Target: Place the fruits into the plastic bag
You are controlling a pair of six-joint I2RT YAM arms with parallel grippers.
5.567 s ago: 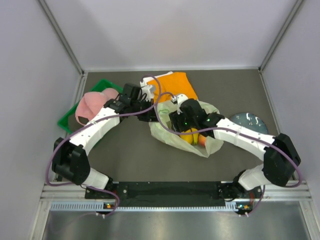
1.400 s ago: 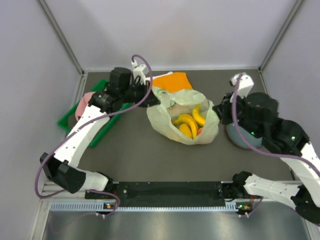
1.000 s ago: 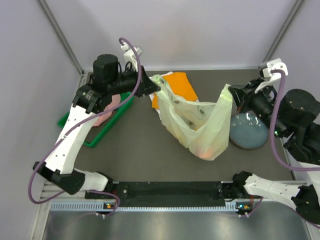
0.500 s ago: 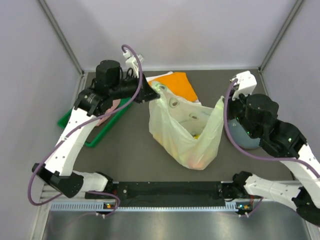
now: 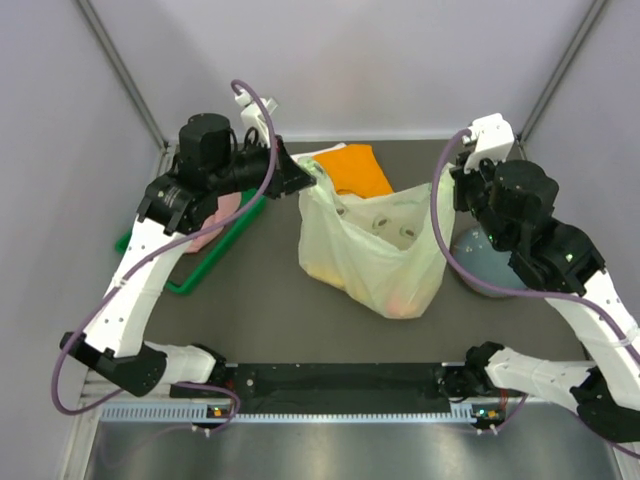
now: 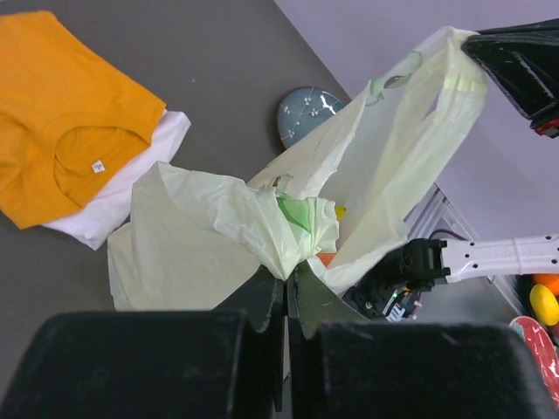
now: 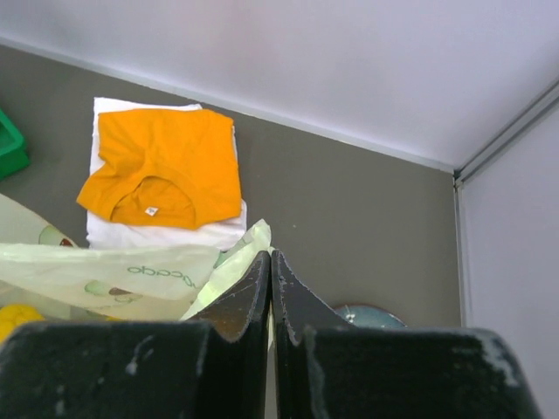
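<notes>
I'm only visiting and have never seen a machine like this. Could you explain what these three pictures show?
These are two robot arms bolted to a dark table. One picture looks down from above. The other two come from a small camera on each wrist, so that arm's own black fingers show at the bottom. The left gripper and the right gripper are each shut on a handle of the plastic bag, holding its top up between them. A little yellow fruit shows inside. On the table lie an orange cloth, a blue-grey plate and a green tray.
</notes>
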